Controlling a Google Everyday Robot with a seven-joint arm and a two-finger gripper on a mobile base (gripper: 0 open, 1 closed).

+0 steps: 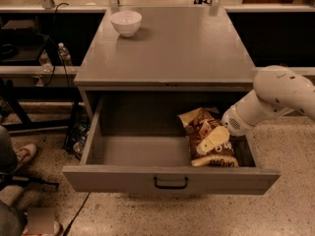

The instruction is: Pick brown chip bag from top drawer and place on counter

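The top drawer (170, 178) of the grey cabinet stands pulled open. The brown chip bag (203, 125) lies flat in its right half, dark brown with cream-tan ends. My gripper (212, 140) reaches in from the right on a white arm and sits right over the middle of the bag, its cream finger (214, 138) lying across the bag's front. The counter (170, 43) is the flat grey cabinet top behind the drawer.
A white bowl (126, 22) stands at the counter's back left. A person's legs and shoe (22, 156) are at the left on the speckled floor. A water bottle (63, 54) and dark shelving stand behind on the left.
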